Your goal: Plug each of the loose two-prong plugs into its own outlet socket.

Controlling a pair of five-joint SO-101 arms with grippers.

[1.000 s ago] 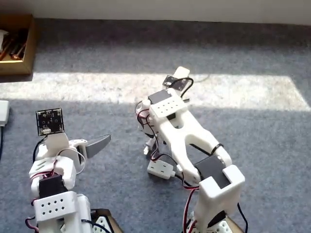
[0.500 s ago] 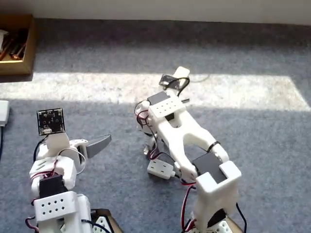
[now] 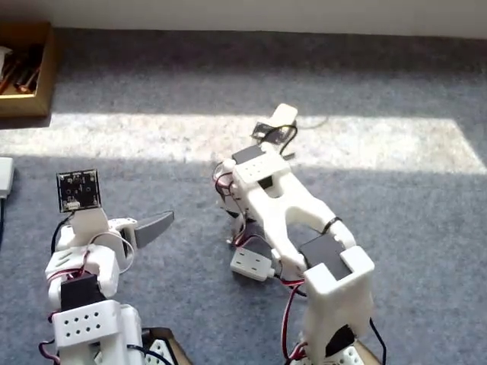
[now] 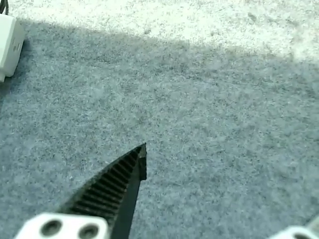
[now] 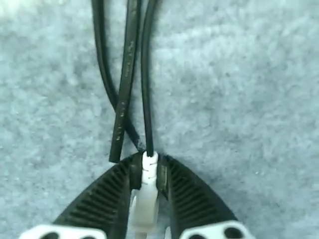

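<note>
Mid-grasp, I judge: the right fingers (image 5: 110,193) pinch a white plug (image 5: 145,204). Next, its prongs need aligning with the socket (image 3: 251,264) at 6 o'clock in the high view. The left fingers (image 4: 119,184) gape, empty.

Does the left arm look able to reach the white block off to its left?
Probably yes: only bare carpet lies between the left gripper and the white block, though whether the arm stretches that far is uncertain.

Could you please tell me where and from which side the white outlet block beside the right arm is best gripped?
Probably across the two long edges of the outlet block, from above on its left, open side: it lies flat on the carpet, and the right arm with its wires crowds the other side.
</note>
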